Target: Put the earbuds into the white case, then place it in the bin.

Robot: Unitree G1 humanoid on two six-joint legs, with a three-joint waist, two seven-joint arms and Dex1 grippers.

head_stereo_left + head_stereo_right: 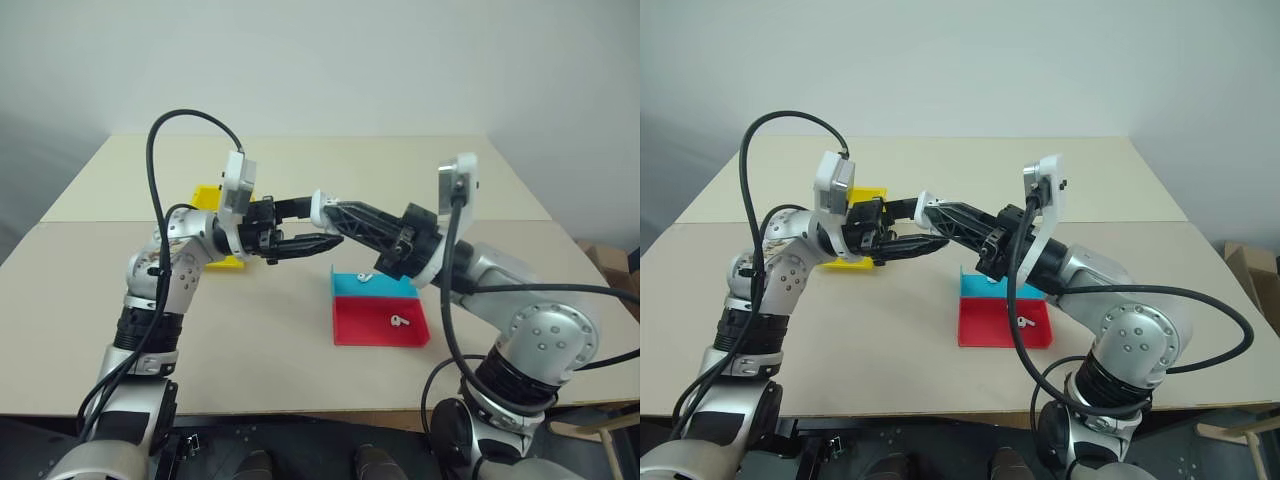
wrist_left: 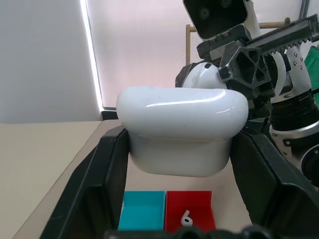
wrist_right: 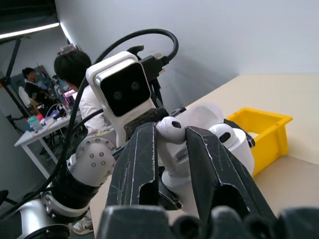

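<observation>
Beige surface (image 1: 300, 330) carries everything. Yellow bin (image 1: 208, 197) sits on the robot's left side, partly behind the left arm. Red-and-blue tray (image 1: 378, 310) lies near the middle-right; one earbud (image 1: 399, 321) in the red half, another small white piece (image 1: 364, 277) in the blue half.

Both arms meet above the surface, between bin and tray. Left tool (image 2: 179, 149) clamped tight on the white case (image 2: 182, 129), held clear of the surface, lid open. Right tool (image 3: 172, 137) pinching a second earbud (image 3: 171, 130) between its fingertips, right at the case's open top. Another bud (image 3: 223, 135) already sits in the case.

People at a desk in the background of the right wrist view.
</observation>
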